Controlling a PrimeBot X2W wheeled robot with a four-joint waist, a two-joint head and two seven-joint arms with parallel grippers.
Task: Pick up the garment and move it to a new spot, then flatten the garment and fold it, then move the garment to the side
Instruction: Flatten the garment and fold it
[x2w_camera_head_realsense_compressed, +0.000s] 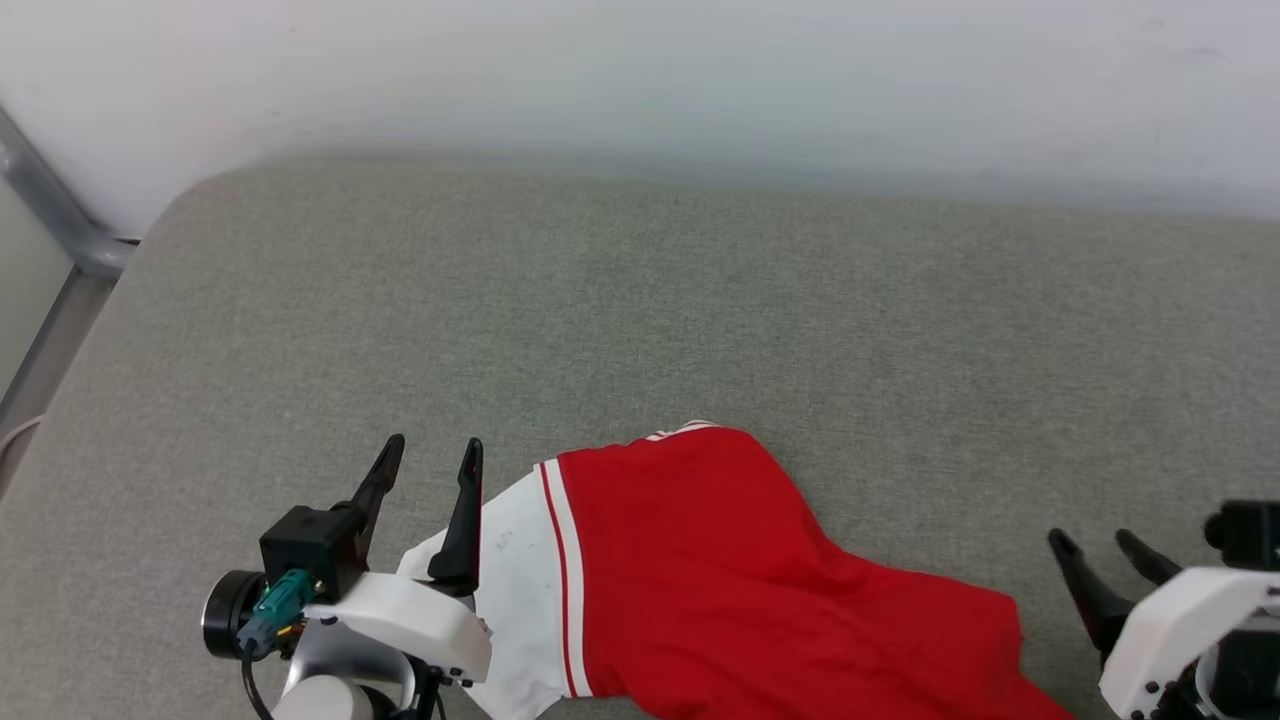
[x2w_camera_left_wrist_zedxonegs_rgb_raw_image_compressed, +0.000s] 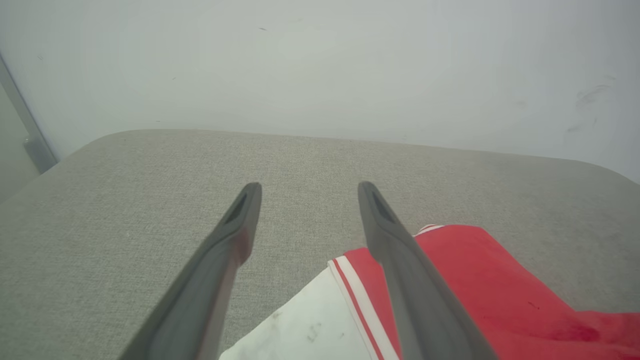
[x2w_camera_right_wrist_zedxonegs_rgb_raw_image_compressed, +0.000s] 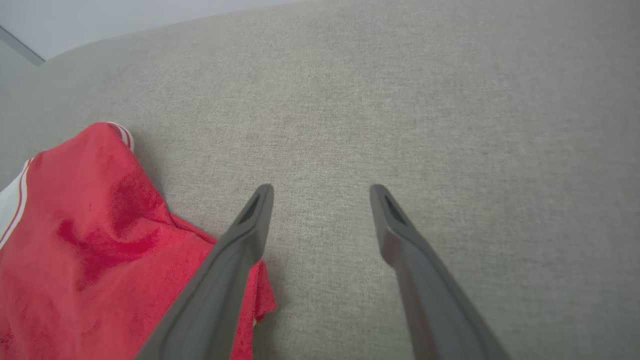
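The garment (x2w_camera_head_realsense_compressed: 720, 580), a red shirt with a white sleeve and red-white striped trim, lies rumpled on the grey cushioned surface (x2w_camera_head_realsense_compressed: 640, 300) near the front edge. Its lettering is hidden. My left gripper (x2w_camera_head_realsense_compressed: 432, 452) stands open above the white sleeve end, nothing between its fingers. In the left wrist view the garment (x2w_camera_left_wrist_zedxonegs_rgb_raw_image_compressed: 470, 280) lies under and to the right of the right finger. My right gripper (x2w_camera_head_realsense_compressed: 1092, 540) is open just right of the garment's red corner, holding nothing. In the right wrist view the garment (x2w_camera_right_wrist_zedxonegs_rgb_raw_image_compressed: 90, 240) lies to the left, its corner beneath the left finger.
A pale wall (x2w_camera_head_realsense_compressed: 700, 80) runs behind the grey surface. A grey metal frame (x2w_camera_head_realsense_compressed: 50, 220) stands at the far left beside the surface's rounded corner.
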